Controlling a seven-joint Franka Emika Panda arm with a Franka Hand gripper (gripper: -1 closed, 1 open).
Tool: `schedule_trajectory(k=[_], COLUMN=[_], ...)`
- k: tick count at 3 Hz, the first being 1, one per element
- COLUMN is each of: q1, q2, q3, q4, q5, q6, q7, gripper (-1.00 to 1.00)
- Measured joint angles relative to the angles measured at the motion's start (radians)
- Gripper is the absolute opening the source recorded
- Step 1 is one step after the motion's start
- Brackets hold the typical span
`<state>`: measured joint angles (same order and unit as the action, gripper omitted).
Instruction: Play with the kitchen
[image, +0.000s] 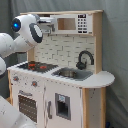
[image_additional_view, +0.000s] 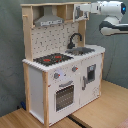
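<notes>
The kitchen is a tall toy of white panels and pale wood. It has a black-red hob, a grey hood, a black tap, a sink and a windowed oven door. My gripper is up at the top shelf, beside the white keypad panel. Nothing shows in its grasp.
The white arm reaches in from the first exterior view's left and the second exterior view's right. The kitchen stands on a wooden floor before a grey curtain.
</notes>
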<state>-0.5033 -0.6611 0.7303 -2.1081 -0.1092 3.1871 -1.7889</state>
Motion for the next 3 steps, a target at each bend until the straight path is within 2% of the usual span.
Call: schedule_trajectory(k=[1, 3], q1=[0.006, -0.017], q2=[-0.074, -0.186], q3=[-0.024, -0.014], q4=[0.0, 0.01], q5=[0.003, 0.003], q6=[0.002, 0.003], q7=[0.078, 0.26], gripper=[1.0, 1.0])
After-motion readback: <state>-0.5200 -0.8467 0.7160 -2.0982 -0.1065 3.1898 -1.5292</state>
